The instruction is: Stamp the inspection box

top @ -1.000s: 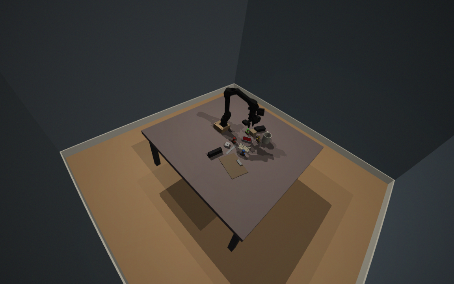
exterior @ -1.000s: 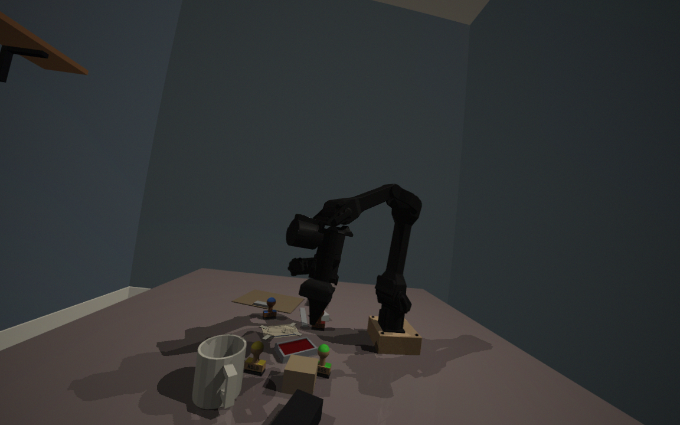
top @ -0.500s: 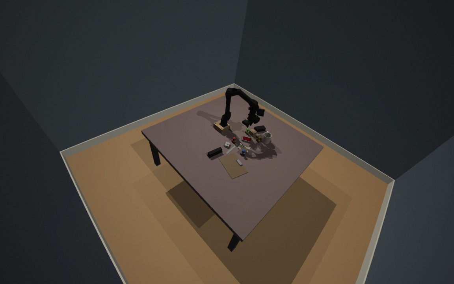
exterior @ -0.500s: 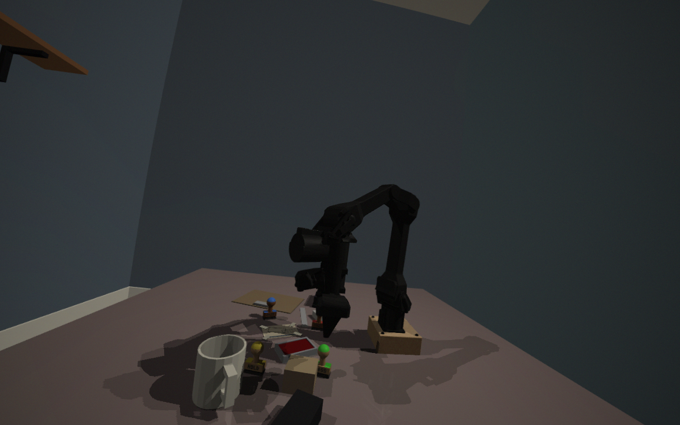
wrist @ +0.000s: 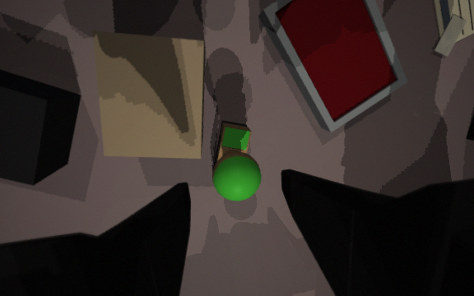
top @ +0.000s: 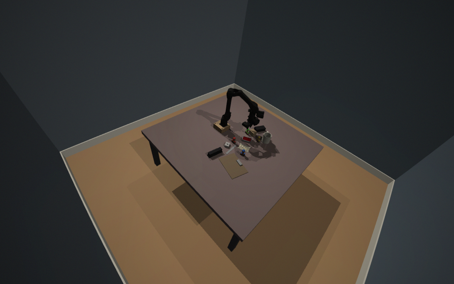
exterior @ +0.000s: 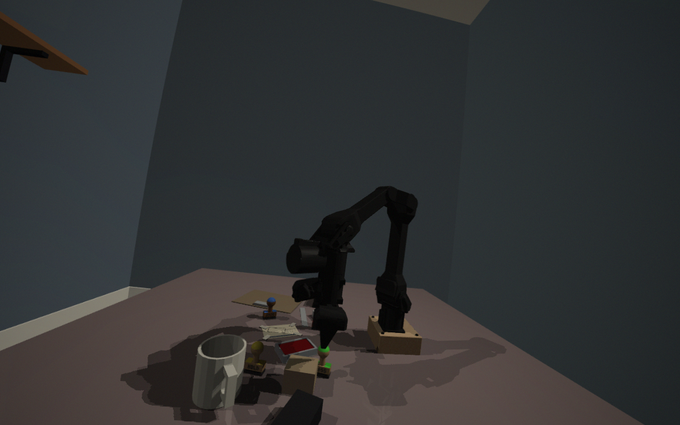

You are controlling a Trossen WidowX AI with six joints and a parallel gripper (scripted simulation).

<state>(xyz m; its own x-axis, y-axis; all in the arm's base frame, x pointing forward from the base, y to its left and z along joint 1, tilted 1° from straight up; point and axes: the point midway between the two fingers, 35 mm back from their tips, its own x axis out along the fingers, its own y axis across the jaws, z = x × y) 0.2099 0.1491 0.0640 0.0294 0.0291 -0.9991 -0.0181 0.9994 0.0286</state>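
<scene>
The PASS stamp [top: 247,131] [exterior: 323,353] [wrist: 237,181], with a green knob, stands upright on the bench. My gripper [exterior: 324,346] [wrist: 235,185] is open and points down over it. In the wrist view the knob shows between the two fingertips with a gap on each side; in the exterior view a fingertip reaches about the top of the knob. The red ink pad [top: 246,138] [exterior: 296,346] [wrist: 340,57] lies beside the stamp. The card [top: 244,147] [exterior: 279,331] [wrist: 471,22] lies beyond the pad, taped down; its inspection box cannot be made out.
A wooden block [top: 252,132] [exterior: 300,375] [wrist: 151,103] stands close beside the stamp, with a black block [top: 259,128] [wrist: 6,127] past it. A yellow-knobbed HOLD stamp [exterior: 255,359] and a mug [top: 267,137] [exterior: 219,372] stand nearby. Red [top: 233,139] and blue [exterior: 270,303] stamps stand near the card.
</scene>
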